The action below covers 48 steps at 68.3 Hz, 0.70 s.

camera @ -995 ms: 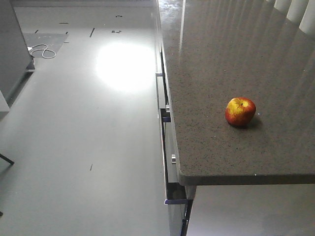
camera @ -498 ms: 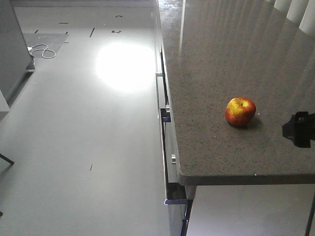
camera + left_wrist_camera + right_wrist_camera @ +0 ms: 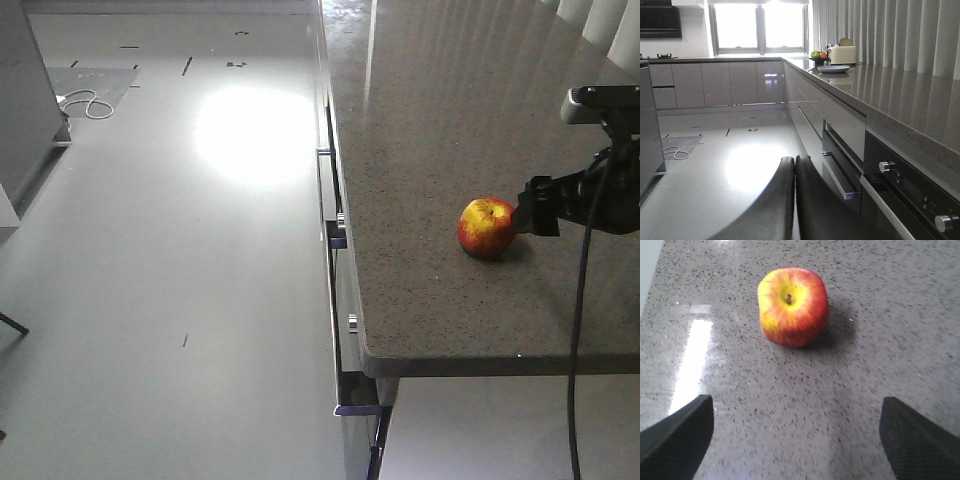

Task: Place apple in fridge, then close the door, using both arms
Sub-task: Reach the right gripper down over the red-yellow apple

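Note:
The apple, red with yellow patches, rests stem dimple up on the grey speckled counter, near its front left corner. My right gripper hovers just right of the apple, a small gap away. From the right wrist, the apple lies ahead of the open right gripper, with nothing between its fingers. My left gripper is shut and empty, high over the floor beside the cabinet fronts. A grey flat-sided unit at the left edge may be the fridge; I cannot tell. The door is out of view.
Drawer handles stick out of the counter's left face over the glossy floor. A white cable lies coiled on the floor at far left. Oven knobs and a plate with a toaster show from the left wrist.
My right arm has come in from the right edge, moving up and left across the counter until its fingers are close to the apple. The apple has not moved.

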{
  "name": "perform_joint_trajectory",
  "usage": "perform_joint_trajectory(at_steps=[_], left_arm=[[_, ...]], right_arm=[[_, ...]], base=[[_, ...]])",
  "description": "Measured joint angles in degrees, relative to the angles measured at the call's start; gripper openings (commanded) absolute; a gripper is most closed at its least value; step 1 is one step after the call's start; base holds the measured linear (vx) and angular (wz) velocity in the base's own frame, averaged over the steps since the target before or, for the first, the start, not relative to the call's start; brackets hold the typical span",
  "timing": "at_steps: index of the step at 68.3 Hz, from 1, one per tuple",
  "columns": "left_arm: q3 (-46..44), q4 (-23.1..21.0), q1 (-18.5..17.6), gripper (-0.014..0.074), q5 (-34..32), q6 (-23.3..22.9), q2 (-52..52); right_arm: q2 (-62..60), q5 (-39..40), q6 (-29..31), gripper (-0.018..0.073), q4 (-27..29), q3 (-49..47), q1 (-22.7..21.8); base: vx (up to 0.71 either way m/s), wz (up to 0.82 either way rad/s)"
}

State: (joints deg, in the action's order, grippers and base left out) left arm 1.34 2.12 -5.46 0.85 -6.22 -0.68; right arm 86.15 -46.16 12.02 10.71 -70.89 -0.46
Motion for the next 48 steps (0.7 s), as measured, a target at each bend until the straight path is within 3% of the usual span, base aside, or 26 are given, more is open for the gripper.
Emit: perform_joint_trajectory(at_steps=[23,48], left_arm=[[0.0,0.0,0.0,-0.0006,0.0,0.0,0.0],[0.0,0.0,0.0,-0.0006,0.0,0.0,0.0]], right_arm=[[11.2,-0.7,0.4,0.0638,-3.6,-9.4,5.0],[20.8,-0.4,-2.1,0.0633,-9.5,-16.0,5.3]], base=[[0.0,0.0],[0.0,0.0]])
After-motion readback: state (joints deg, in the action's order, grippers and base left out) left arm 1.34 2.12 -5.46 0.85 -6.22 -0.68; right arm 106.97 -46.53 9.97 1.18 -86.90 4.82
